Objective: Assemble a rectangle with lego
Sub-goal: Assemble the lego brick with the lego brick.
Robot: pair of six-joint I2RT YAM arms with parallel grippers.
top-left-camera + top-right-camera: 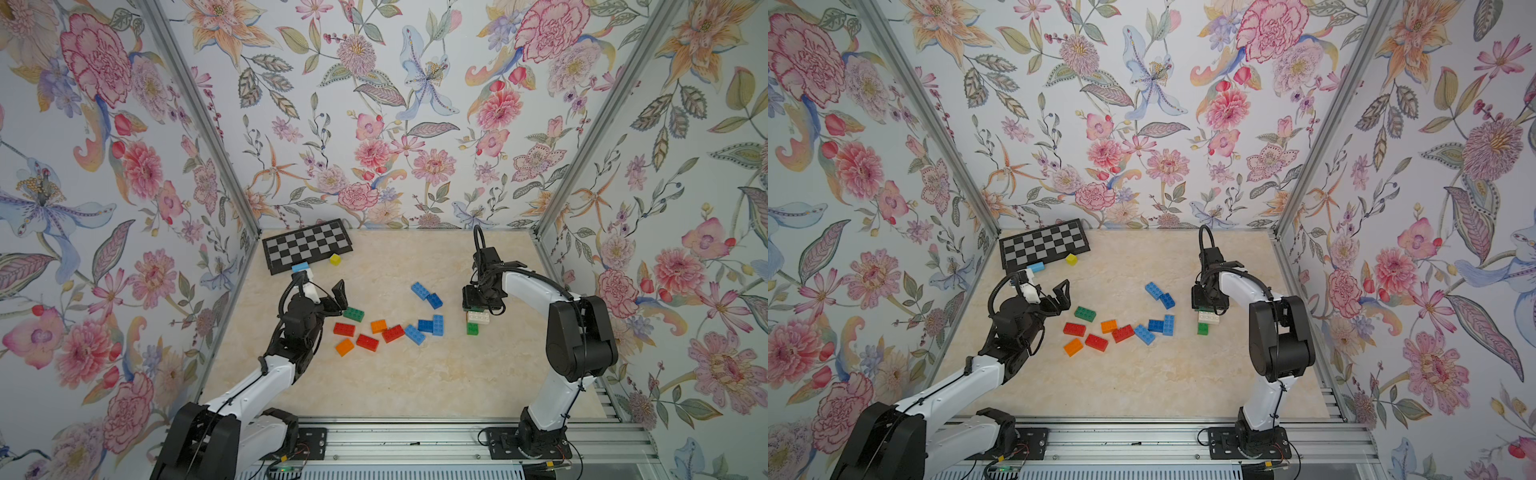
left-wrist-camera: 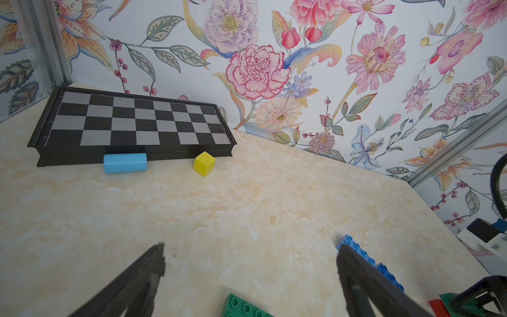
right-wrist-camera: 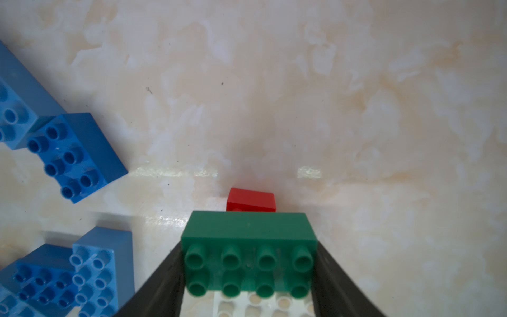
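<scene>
The right hand (image 3: 248,269) grasps a glossy, round-studded green brick (image 3: 248,227) by its short ends, with a white brick (image 3: 263,304) beneath it and a red brick (image 3: 251,200) just beyond. It should lower squarely, studs aligned, then press. The left hand (image 2: 251,248) hangs released above a second green brick (image 2: 244,306).

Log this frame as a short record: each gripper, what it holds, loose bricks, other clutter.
left gripper: open, empty, near a loose green brick
right gripper: shut on a dark green brick, over a white brick
loose on table: red bricks, orange bricks, blue bricks
back of table: chessboard, blue cylinder, yellow cube
rectangle: not yet assembled
</scene>
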